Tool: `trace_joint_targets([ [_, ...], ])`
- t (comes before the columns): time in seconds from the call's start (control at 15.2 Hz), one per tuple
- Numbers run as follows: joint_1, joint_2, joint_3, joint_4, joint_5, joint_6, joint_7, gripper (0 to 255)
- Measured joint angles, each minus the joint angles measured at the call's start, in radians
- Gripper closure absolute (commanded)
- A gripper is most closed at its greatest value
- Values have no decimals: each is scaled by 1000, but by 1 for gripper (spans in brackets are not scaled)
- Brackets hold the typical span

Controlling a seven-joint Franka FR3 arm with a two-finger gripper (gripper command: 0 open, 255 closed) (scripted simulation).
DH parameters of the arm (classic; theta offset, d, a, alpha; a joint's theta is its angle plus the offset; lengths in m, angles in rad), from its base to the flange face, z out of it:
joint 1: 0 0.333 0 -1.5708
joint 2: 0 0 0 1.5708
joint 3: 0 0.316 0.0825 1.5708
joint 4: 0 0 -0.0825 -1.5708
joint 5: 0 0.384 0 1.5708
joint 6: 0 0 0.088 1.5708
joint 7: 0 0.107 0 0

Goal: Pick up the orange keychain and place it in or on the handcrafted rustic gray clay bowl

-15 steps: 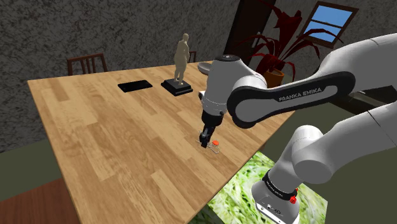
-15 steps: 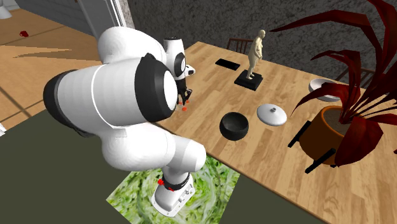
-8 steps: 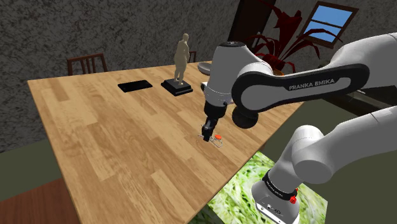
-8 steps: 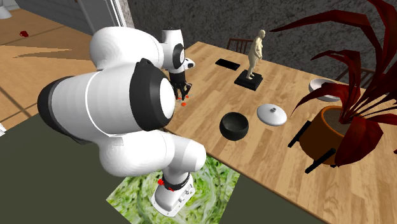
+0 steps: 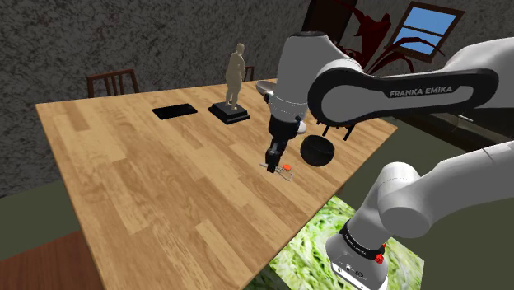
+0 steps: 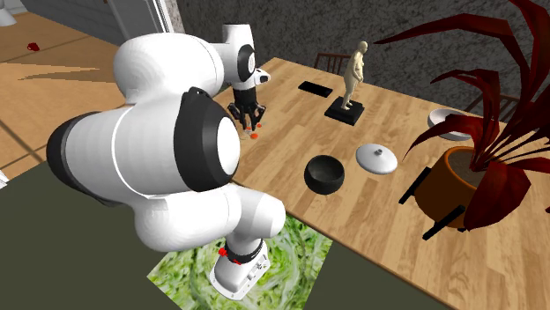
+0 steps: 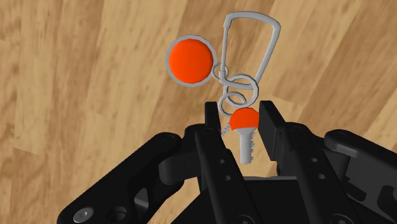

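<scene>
Orange keychain (image 7: 243,119), one disc (image 7: 189,60) and one key (image 7: 248,144), pinched between the claw's (image 7: 242,122) fingers.

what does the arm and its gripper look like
The arm is made of rounded white links with dark joints, and a dark band carries white FRANKA EMIKA lettering. A dark ring with small red marks sits near its base. The gripper is all black, with two flat fingers.
</scene>
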Motion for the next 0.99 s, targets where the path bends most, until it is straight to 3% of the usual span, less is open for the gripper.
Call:
trace_joint_targets([
  [0.53,-4,-16,-15,95,-9,-111,-3,255],
  [0.99,-52,-128,-140,21,-78,-154,-143,255],
])
